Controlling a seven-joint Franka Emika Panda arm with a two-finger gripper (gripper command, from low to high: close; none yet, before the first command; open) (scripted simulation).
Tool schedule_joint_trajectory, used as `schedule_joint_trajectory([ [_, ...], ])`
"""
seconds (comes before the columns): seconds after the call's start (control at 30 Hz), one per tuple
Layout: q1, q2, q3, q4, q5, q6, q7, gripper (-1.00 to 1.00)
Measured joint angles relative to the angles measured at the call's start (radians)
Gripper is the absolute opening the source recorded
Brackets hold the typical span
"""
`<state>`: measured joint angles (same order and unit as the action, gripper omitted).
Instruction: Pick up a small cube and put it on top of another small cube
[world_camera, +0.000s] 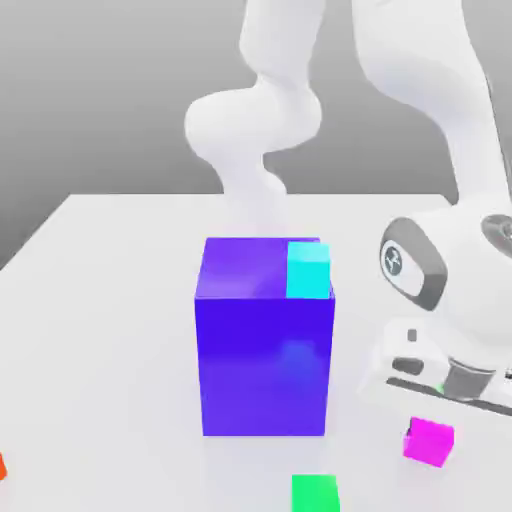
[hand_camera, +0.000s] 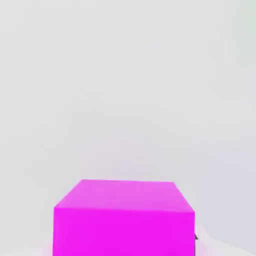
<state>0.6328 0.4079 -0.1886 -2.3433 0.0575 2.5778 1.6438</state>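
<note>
The pink cube (world_camera: 430, 441) sits just under the hand (world_camera: 437, 398), which is closed tight around it, near the counter's (world_camera: 110, 300) front edge, right of the green cube (world_camera: 315, 493).

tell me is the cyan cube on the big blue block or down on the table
On the block: the cyan cube sits on the blue block's top, at its corner toward the exterior view's right.

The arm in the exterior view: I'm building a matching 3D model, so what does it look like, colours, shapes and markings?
The arm is glossy white, made of thick rounded links that bulge at the joints. One joint ends in a round grey cap with a small white mark at its centre. The hand is a white block with dark grey underparts and small dark slots. No loose cables can be seen.
</note>
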Motion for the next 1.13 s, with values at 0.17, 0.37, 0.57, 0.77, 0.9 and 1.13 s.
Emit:
schedule_joint_trajectory([
  [0.17,0.019,0.018,-0.083,0.033,0.036,-0.029,0.247,-1.00],
  [0.37,0.045,0.009,-0.184,0.046,0.084,-0.052,0.551,-1.00],
  [0.57,0.075,-0.038,-0.287,0.031,0.130,-0.057,0.864,-1.00],
  [0.77,0.107,-0.109,-0.382,0.014,0.163,-0.048,1.184,-1.00],
  [0.9,0.196,-0.093,-0.483,-0.002,0.294,-0.011,1.236,-1.00],
  [1.13,0.117,0.013,-0.383,0.011,0.422,0.069,1.157,1.00],
])
